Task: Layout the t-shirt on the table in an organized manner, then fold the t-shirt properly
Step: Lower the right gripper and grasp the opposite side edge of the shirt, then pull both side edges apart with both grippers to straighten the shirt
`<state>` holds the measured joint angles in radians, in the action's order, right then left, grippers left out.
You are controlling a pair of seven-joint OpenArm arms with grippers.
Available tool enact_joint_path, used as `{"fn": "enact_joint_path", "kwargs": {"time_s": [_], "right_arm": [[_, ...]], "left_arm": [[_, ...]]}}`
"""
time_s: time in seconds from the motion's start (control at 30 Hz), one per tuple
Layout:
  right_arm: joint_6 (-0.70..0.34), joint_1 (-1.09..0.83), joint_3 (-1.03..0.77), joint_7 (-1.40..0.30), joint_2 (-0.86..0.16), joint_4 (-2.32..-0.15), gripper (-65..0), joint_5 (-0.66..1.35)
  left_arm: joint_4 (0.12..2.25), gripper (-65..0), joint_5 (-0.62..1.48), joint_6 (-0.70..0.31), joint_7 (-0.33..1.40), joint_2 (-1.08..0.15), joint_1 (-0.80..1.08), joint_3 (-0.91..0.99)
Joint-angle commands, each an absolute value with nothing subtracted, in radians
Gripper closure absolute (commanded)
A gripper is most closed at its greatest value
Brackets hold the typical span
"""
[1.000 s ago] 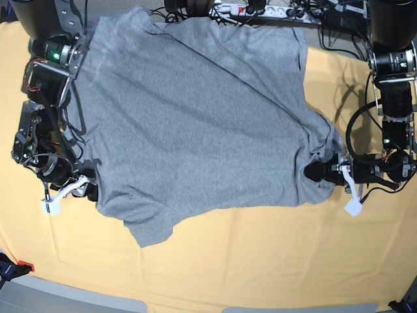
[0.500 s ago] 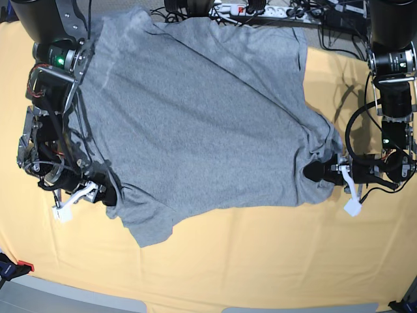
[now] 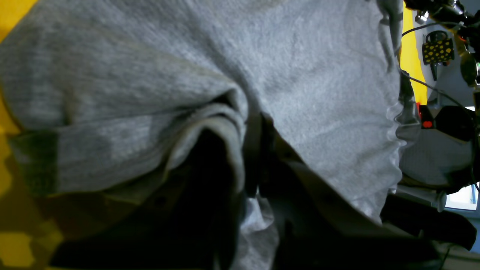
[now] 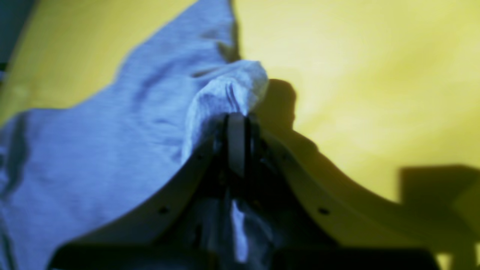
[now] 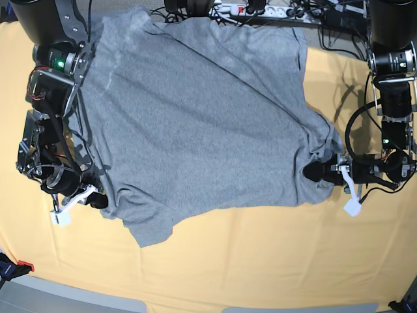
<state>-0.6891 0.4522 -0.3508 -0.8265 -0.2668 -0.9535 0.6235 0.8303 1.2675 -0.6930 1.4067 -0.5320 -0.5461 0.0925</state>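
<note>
T-shirt (image 5: 202, 117) lies spread on the desk (image 5: 260, 261), plain grey side up, skewed so that its far edge runs off toward the cables at the back and one sleeve juts out at the near left of the base view. No lettering shows.

The step in hand looks like the laying-out, not yet the folding. Both arms have hold of cloth at opposite side edges. The left gripper (image 5: 318, 173), on the right of the base view, is clenched on a bunched fold at the shirt's edge; its wrist view shows grey fabric puckered and drawn in between dark jaws. The right gripper (image 5: 98, 197), on the base view's left, is closed on a small peak of fabric (image 4: 232, 90) at the near corner, plain in its wrist view, though that picture is blurred.

Judging from this, the next move calls for lifting both pinches together and drawing them apart and toward the near edge, so the body turns square and comes fully onto the desk. Uneven pull would only add creases or slip a thin pinch free.
</note>
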Motion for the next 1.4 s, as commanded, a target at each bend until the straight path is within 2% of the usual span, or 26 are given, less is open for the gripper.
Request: {"fn": "enact_joint_path", "kwargs": {"time_s": [0.0, 0.23, 0.53, 0.67, 0.8, 1.07, 1.37], "right_arm": [[-0.698, 0.501, -0.355, -0.796, -0.286, -0.971, 0.0, 0.636], [-0.698, 0.547, -0.355, -0.796, -0.329, -0.985, 0.0, 0.541], [-0.565, 0.546, -0.355, -0.797, -0.387, -1.017, 0.0, 0.350], [-0.505, 0.546, -0.355, -0.782, -0.413, -1.017, 0.0, 0.301], [-0.506, 0.547, -0.355, -0.769, -0.432, -1.017, 0.0, 0.293], [-0.490, 0.555, -0.353, -0.699, -0.458, -1.017, 0.0, 0.244], [-0.489, 0.625, -0.297, -0.677, -0.486, -1.016, 0.0, 0.220]], "left_arm": [[0.845, 0.0, 1.292, -0.698, 1.396, -0.549, -0.577, 0.099], [0.845, 0.0, 1.292, -0.698, 1.383, -0.549, -0.580, 0.099], [0.845, 0.0, 1.282, -0.698, 1.222, -0.540, -0.675, 0.099], [0.845, 0.0, 1.132, -0.698, 1.047, -0.506, -0.714, 0.099], [0.845, 0.0, 0.957, -0.698, 0.893, -0.461, -0.724, 0.099], [0.845, 0.0, 0.915, -0.698, 0.856, -0.385, -0.738, 0.099], [0.845, 0.0, 0.863, -0.698, 0.837, -0.371, -0.777, 0.099]]}}
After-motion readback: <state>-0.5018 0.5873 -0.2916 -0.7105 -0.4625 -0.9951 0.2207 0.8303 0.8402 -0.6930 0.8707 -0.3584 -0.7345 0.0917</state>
